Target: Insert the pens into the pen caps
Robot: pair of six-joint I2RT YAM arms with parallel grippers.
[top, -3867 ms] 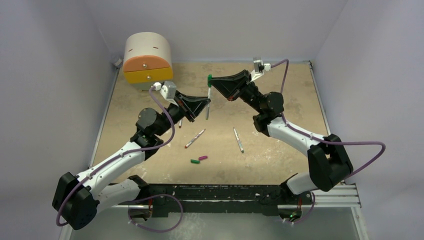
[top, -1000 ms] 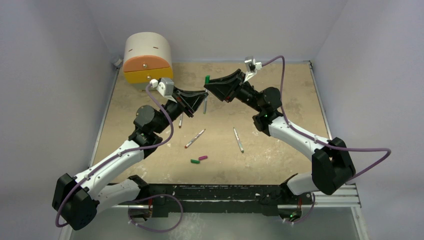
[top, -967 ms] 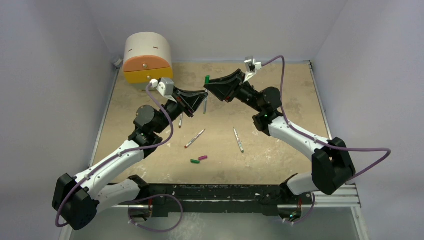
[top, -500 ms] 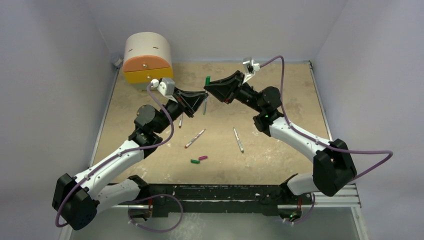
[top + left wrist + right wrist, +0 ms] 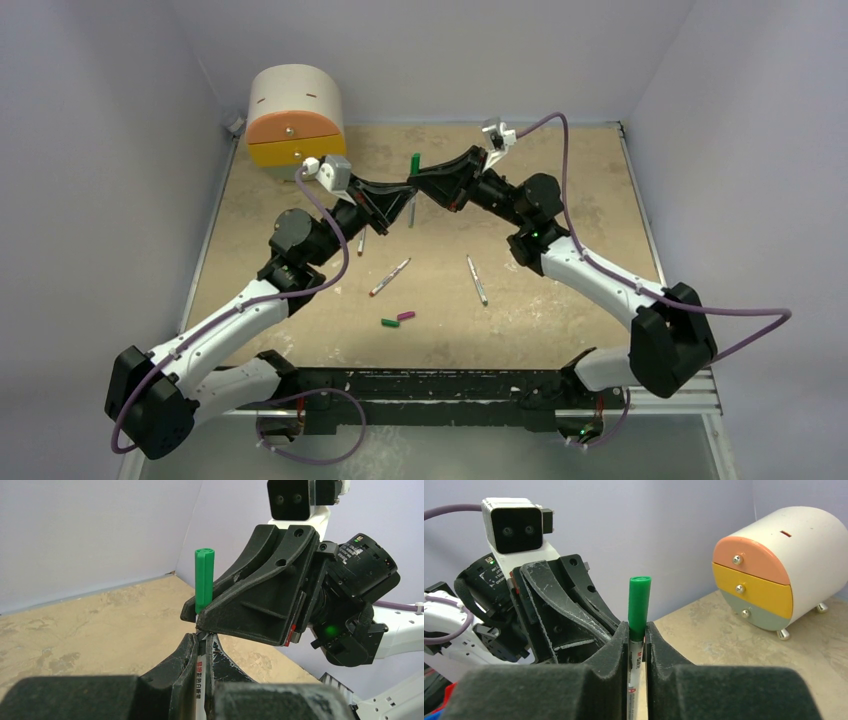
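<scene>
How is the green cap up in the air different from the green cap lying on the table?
The raised green cap stands upright; the table green cap lies flat. The raised green cap sits on a pen clamped by the left gripper and right gripper; the table green cap is loose, with no pen in it, beside a pink cap. Both are short and green.

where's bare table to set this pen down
The table's far right corner is bare, as is the left strip in front of the drawer box. The centre is crowded: loose pens and caps.
</scene>
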